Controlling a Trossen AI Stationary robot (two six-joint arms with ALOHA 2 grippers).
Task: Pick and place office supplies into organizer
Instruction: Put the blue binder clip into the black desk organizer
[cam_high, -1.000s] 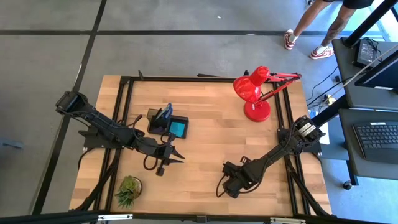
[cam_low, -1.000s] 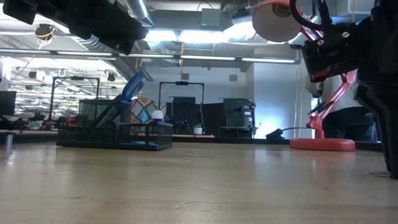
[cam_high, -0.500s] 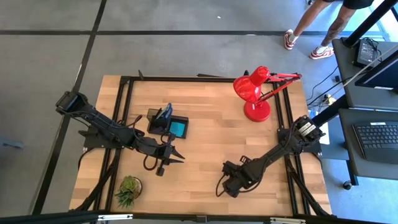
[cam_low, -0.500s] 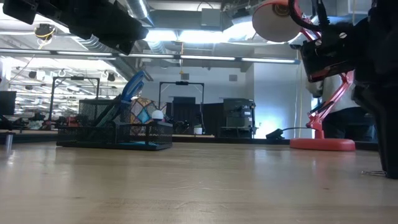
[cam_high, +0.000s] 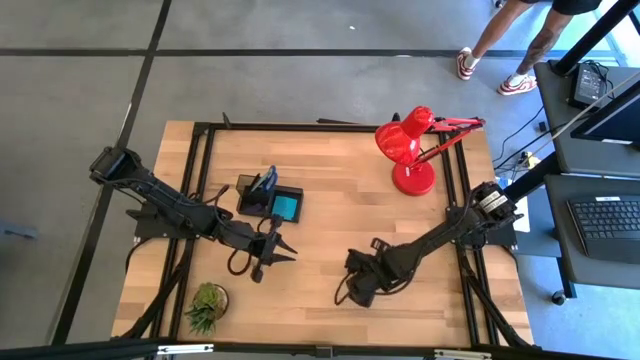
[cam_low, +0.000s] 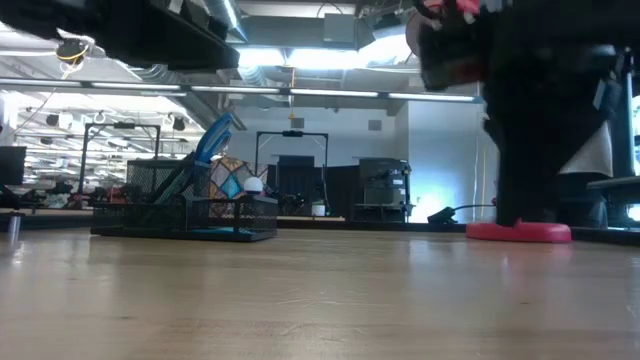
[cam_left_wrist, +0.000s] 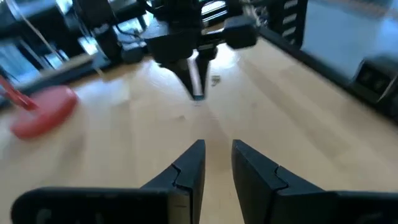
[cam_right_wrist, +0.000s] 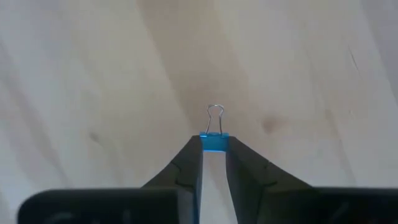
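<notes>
The right claw (cam_right_wrist: 214, 155) pinches a small blue binder clip (cam_right_wrist: 214, 140) between its two dark fingertips, the clip's wire loop standing out past the tips over bare wood. In the high view the right claw (cam_high: 352, 290) sits over the front middle of the tabletop (cam_high: 330, 215), with its arm reaching in from the right edge; the clip itself is too small to make out from above.

The organizer (cam_high: 268, 200), a black mesh tray, stands on the left half of the tabletop, well apart from the right claw. Its low compartment holds a cyan sticky-note pad (cam_high: 286, 207), and blue-handled scissors (cam_low: 208, 140) lean out of its taller cup section, as the low view shows, where the organizer (cam_low: 185, 208) rests at the far left.

The left claw (cam_high: 283, 250) hovers just in front of the organizer, its fingers spread a little with nothing between them; the left wrist view shows the gap between its two tips (cam_left_wrist: 216, 158) and the right arm's gripper farther off, pointing down at the wood.

A red desk lamp (cam_high: 410, 150) stands at the back right of the tabletop, and a small green potted plant (cam_high: 206, 305) sits at the front left corner. A person's legs (cam_high: 495, 45) show on the floor beyond the tabletop.
</notes>
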